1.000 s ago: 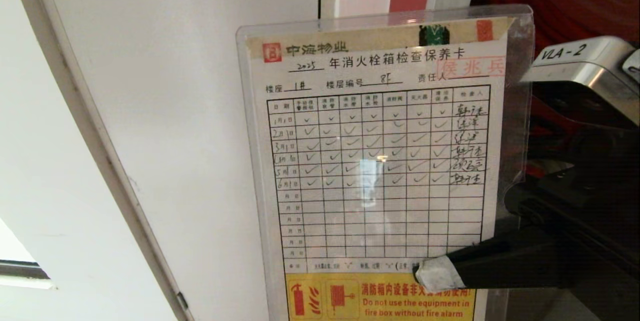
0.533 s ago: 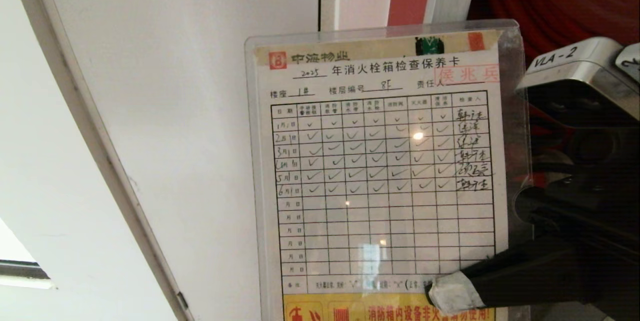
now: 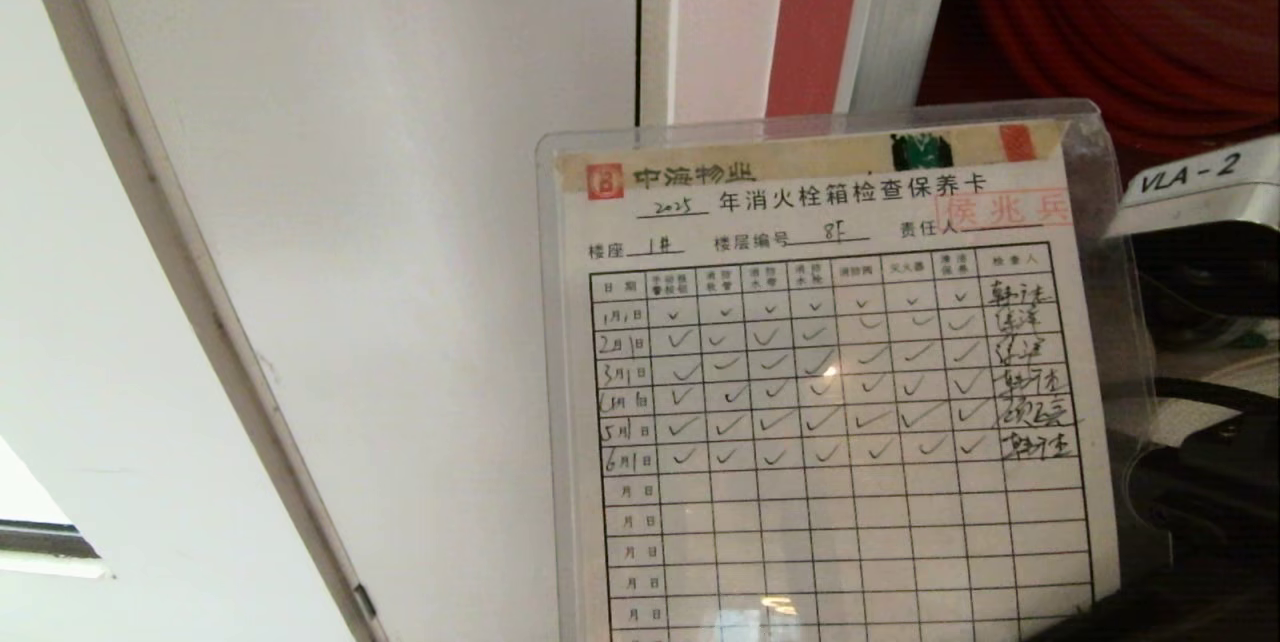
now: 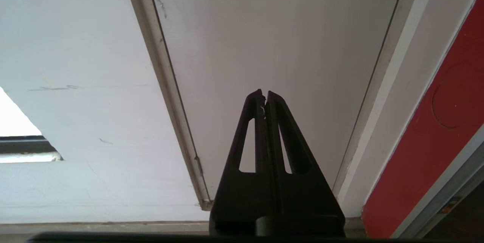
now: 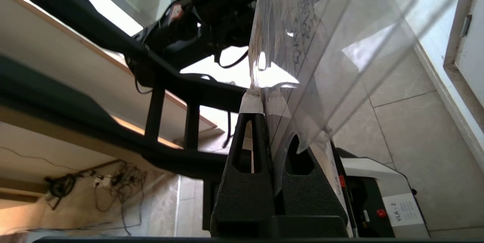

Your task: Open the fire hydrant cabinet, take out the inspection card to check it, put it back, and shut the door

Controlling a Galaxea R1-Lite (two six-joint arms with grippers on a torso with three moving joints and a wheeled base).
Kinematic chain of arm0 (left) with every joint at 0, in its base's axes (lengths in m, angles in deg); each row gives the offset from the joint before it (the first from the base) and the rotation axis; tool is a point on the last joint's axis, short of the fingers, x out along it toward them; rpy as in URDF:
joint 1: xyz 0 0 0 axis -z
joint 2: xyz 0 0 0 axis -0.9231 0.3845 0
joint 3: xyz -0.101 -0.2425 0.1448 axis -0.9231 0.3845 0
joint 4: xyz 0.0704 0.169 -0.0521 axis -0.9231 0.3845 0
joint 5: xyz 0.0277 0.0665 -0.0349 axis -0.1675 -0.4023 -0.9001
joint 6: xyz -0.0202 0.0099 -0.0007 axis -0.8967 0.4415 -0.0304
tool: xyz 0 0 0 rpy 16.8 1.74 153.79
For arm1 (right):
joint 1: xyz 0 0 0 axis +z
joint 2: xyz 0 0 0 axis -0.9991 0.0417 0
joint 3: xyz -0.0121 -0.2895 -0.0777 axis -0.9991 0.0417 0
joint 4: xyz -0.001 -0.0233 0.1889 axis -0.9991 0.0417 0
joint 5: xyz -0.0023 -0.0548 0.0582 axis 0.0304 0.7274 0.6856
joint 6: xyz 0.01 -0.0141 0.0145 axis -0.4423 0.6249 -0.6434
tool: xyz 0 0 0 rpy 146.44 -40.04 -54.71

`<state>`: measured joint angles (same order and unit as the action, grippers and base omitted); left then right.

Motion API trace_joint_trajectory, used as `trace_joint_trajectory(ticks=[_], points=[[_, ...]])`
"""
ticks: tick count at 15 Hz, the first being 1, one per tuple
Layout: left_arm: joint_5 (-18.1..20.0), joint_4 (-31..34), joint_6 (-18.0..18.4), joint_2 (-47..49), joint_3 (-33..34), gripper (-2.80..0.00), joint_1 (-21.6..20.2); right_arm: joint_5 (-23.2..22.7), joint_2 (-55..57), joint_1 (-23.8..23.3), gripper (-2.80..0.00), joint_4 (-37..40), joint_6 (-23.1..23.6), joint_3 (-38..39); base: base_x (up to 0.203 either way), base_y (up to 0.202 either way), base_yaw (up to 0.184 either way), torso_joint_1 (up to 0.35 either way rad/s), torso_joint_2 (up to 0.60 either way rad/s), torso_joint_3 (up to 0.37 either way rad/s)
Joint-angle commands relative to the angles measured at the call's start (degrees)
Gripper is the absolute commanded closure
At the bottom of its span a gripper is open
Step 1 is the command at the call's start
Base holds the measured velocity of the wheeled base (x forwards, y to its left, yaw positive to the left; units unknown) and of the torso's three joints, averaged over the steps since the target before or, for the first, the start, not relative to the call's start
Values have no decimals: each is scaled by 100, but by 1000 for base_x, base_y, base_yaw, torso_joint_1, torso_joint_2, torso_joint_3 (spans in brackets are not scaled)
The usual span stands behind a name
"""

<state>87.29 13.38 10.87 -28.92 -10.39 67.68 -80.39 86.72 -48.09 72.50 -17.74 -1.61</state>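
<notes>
The inspection card [image 3: 830,392], a white printed form with ticked rows in a clear plastic sleeve, stands upright low and right of centre in the head view. My right gripper [image 5: 264,97] is shut on the card [image 5: 302,27]: its white-taped fingertips pinch the sleeve's right edge, low down, below the head view's frame. Behind the card, the fire hydrant cabinet shows its silver frame [image 3: 900,12] and red inside [image 3: 1120,22]. The door is out of view. My left gripper [image 4: 264,93] is shut on nothing and points at a white panel.
A plain white panel [image 3: 400,222] with a slanted grey edge strip [image 3: 200,302] fills the left. A silver part of my own body labelled VLA-2 [image 3: 1190,182] sits right of the card. The right wrist view shows tiled floor [image 5: 397,122] and a dark frame [image 5: 170,84].
The card has moved down and a little to the right in the head view. The taped fingertip holding it has dropped below the picture's bottom edge. The left arm has not moved.
</notes>
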Motion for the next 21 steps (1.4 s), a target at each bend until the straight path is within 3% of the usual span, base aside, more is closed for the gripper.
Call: trace_joint_trajectory(ticks=[1,10,18,21], points=[[2,-4,4,5,9,0,-3,-26,-133,7,0,2,86,131,0,0,0,0,0,0],[2,-4,-4,5,9,0,-2,265,-245,3,0,-5,1711,403,0,0,0,0,0,0],[2,-4,1,5,9,0,5,317,-306,3,0,-90,1729,415,0,0,0,0,0,0],[2,-4,-4,5,9,0,6,452,-756,-24,0,-61,1039,558,0,0,0,0,0,0]])
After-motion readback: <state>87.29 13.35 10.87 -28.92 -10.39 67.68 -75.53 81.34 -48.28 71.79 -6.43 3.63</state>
